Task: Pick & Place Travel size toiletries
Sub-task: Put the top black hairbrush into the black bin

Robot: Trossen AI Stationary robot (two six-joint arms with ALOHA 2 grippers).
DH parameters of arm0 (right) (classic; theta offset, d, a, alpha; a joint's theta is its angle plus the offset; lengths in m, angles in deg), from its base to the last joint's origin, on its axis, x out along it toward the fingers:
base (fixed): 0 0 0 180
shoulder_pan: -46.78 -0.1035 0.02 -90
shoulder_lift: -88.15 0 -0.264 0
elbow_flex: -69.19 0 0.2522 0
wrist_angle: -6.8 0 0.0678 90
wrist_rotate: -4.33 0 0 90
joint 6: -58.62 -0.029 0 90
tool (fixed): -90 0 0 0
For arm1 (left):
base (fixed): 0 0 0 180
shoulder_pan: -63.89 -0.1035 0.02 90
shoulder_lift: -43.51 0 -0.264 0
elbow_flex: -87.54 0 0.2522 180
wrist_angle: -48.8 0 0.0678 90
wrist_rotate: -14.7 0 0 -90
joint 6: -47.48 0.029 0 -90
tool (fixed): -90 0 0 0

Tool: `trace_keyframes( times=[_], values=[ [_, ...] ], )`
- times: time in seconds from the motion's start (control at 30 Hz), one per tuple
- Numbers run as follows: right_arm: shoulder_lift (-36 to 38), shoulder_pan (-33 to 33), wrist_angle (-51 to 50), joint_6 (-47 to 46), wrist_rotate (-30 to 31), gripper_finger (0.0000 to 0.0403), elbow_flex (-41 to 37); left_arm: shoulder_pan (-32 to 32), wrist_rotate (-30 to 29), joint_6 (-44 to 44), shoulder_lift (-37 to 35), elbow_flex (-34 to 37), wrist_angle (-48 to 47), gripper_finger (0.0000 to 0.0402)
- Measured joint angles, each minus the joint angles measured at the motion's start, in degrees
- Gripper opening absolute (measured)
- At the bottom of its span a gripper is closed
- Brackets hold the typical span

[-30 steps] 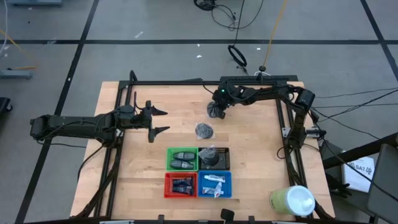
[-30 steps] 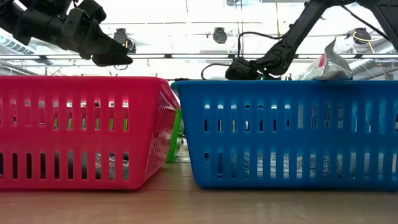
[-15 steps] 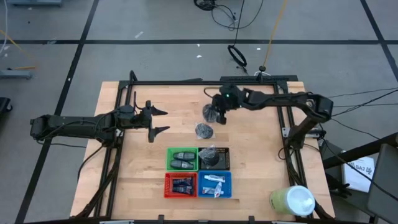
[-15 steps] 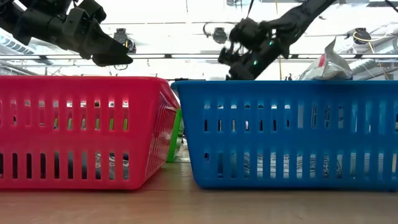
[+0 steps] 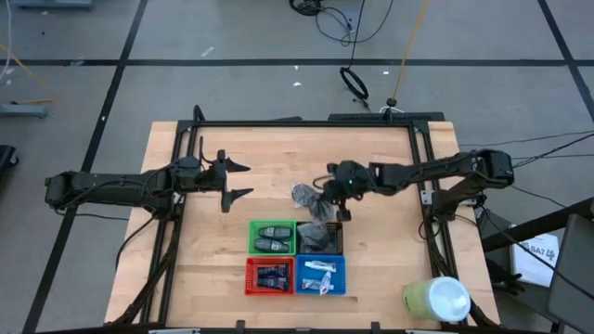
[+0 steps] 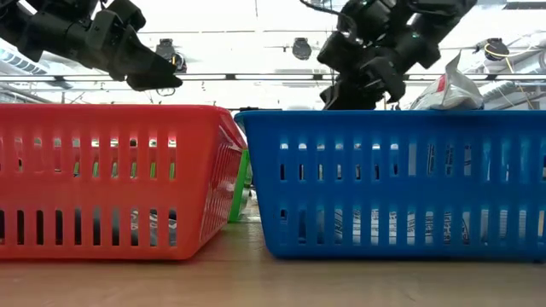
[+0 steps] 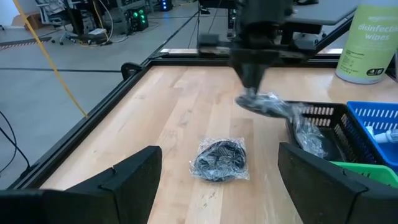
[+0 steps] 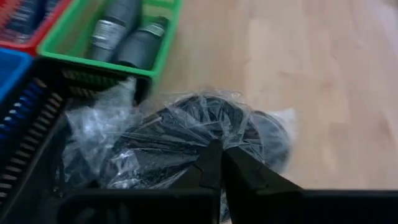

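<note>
My right gripper (image 5: 329,192) is shut on a dark round mesh puff in a clear wrapper (image 5: 318,208), above the far rim of the black tray (image 5: 336,243). A second wrapped puff (image 5: 301,194) lies flat on the table beside it, also seen in the left wrist view (image 7: 219,160). A third wrapped puff (image 8: 93,134) sits in the black tray. Dark grey ovals (image 5: 271,237) lie in the green tray, dark tubes (image 5: 271,276) in the red one, white-and-blue tubes (image 5: 318,276) in the blue one. My left gripper (image 5: 234,181) waits open, left of the puffs. My right gripper pinches the clear wrapper at the puff's upper edge (image 8: 208,142) between its two fingers (image 8: 239,171). The fingers come from above, pointing down. The puff hangs below them, lifted clear of the table and tilted, over the black tray's far rim (image 7: 311,112).
The four trays form a square block near the table's near edge. A big pale green cylinder with a white top (image 5: 437,300) stands at the near right corner. A black frame (image 5: 278,122) runs along the table's far and side edges. Bare wood lies around the left gripper.
My right gripper has carried the wrapped puff from near the table's far edge toward the near edge, lifting it clear of the table and bringing it over the black tray. The puff on the table has stayed put.
</note>
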Motion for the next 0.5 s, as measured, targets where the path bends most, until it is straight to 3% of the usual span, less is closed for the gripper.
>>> trace_keyframes(
  times=[0.5],
  values=[
    [0.8, -9.7, 9.1, -1.1, 0.2, 0.0, -3.0, 0.0, 0.0, 0.0, 0.0, 0.0, 0.2, 0.031]
  ],
)
